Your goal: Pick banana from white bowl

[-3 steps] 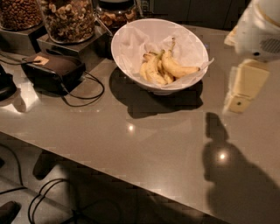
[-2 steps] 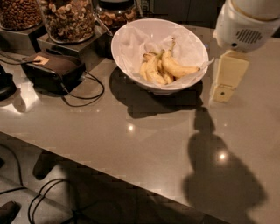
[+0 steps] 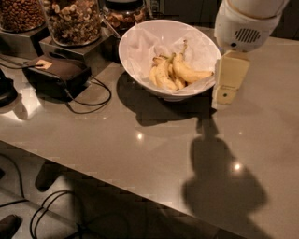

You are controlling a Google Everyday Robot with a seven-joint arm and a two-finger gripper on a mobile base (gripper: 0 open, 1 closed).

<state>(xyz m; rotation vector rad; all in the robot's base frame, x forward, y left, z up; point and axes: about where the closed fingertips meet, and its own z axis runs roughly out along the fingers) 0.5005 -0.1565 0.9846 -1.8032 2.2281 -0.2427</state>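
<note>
Banana (image 3: 189, 73) lies in bowl (image 3: 135, 37) beside the bunch (image 3: 161, 77), not yet grasped. Your gripper (image 3: 229, 81) hangs just outside the right rim; whether it is spread or closed cannot be told. Reach, grasp and lift remain.

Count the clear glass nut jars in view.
3, back left: brown-nut jar far left, mixed-nut jar beside it, third jar behind the round white bowl. Others may be off-frame. Gripper hangs right of the bowl.
</note>
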